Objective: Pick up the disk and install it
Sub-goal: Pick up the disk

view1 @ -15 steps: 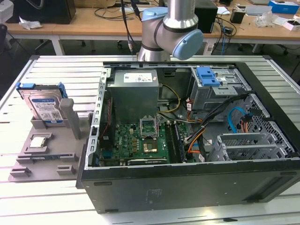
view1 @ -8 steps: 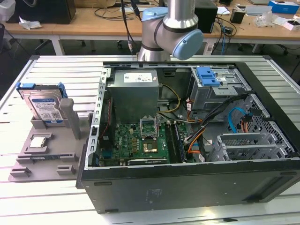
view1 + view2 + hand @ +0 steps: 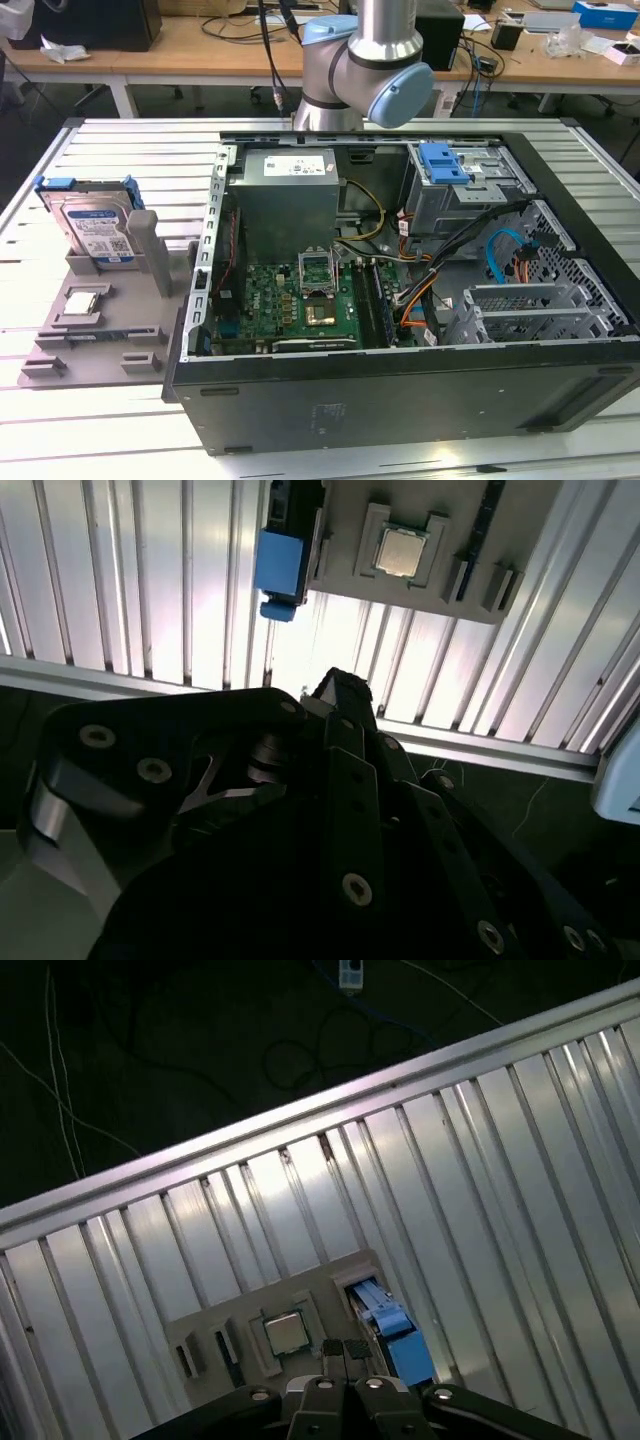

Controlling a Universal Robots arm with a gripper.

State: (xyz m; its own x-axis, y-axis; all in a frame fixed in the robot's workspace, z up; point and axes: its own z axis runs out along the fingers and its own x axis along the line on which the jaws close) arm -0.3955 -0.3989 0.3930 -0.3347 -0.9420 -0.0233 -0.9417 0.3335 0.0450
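Now the disk point(image 3: 95, 225) stands on edge in a grey holder point(image 3: 100, 340) on the ribbed bench point(image 3: 130, 150), at nine o'clock from the open computer case point(image 3: 400, 390) in the exterior view. It is silver metal with a white, blue-banded label and a blue carrier frame. In the first wrist view the tool point(image 3: 345, 1350) hangs above the bench, its tips narrow and together, holding nothing.

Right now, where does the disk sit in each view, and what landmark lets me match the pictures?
Exterior view: the disk stands on edge in the grey tray, at the exterior view's left.
Second wrist view: the disk is seen edge-on, blue carrier showing, at the tray's end.
First wrist view: the disk, blue edge showing, beside the tray.
Shared landmark: the square CPU chip in the tray.
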